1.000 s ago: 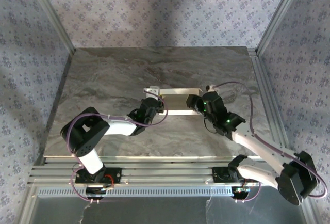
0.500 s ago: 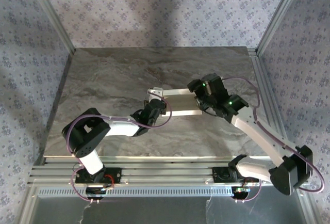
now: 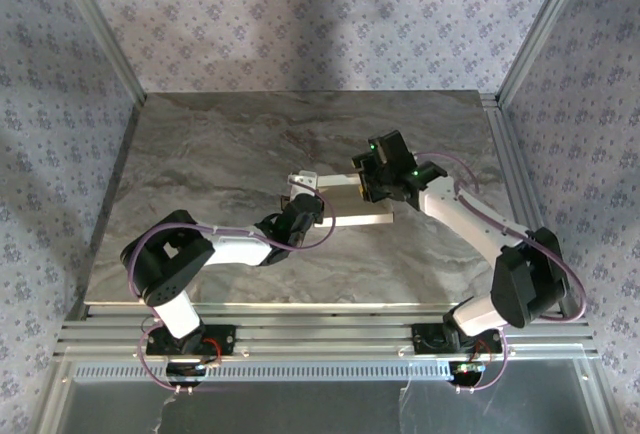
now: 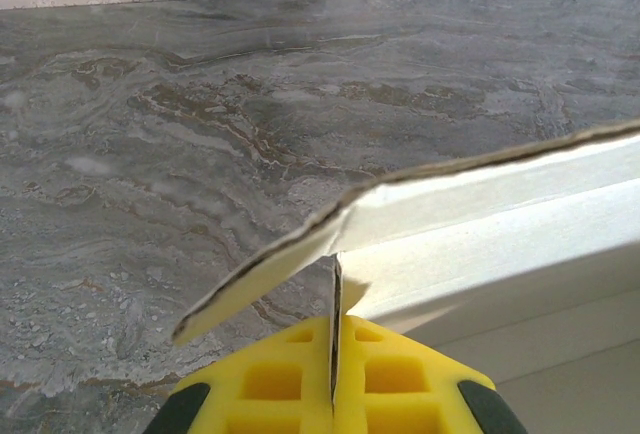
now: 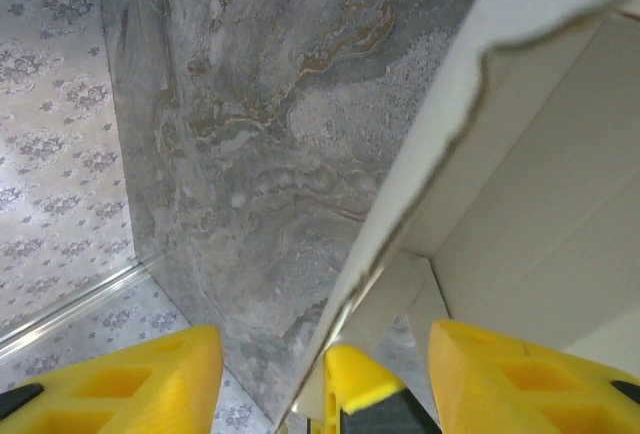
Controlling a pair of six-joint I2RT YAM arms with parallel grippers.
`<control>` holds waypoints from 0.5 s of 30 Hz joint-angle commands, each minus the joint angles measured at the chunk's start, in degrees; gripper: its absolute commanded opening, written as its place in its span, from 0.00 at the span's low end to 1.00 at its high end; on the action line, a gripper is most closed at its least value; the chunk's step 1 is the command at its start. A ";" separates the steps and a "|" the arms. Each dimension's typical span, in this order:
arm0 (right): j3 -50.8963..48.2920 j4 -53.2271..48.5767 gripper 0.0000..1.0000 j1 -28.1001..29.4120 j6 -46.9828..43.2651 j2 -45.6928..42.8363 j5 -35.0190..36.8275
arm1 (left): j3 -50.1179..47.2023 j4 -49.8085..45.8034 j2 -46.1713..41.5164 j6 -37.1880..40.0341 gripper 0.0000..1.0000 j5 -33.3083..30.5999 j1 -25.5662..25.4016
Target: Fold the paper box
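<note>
The paper box point(image 3: 350, 206) is a pale cardboard piece with raised walls, lying mid-table between both arms. My left gripper point(image 3: 303, 206) is at its left end, its yellow fingers point(image 4: 280, 379) shut on a thin upright flap point(image 4: 336, 289) of the box point(image 4: 480, 224). A bent flap point(image 4: 260, 289) juts out to the left above them. My right gripper point(image 3: 366, 182) is at the box's far right corner. It is open, and its yellow fingers point(image 5: 130, 384) straddle a tilted wall point(image 5: 440, 124) of the box without pinching it.
The grey marbled table point(image 3: 220, 154) has bare surface all round the box. Patterned walls and aluminium frame rails point(image 3: 515, 154) close in the sides. A yellow pad with a black base point(image 5: 362, 379) shows low behind the wall, between my right fingers.
The right arm has swung from the box's right end round to its far right corner, with its jaws narrowing a little. The left gripper keeps its hold; the box shifted slightly.
</note>
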 commanded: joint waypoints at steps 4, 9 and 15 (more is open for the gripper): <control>1.04 0.38 0.51 0.52 3.45 1.70 -0.32 | -0.86 -12.49 1.56 0.57 0.00 1.71 -0.86; -0.14 2.17 0.36 0.18 3.71 2.46 -0.64 | -0.57 -12.58 1.60 0.67 0.00 0.91 -0.93; -2.44 0.32 0.14 0.32 2.85 1.17 -1.64 | -0.30 -13.09 1.15 0.32 0.00 0.77 -1.08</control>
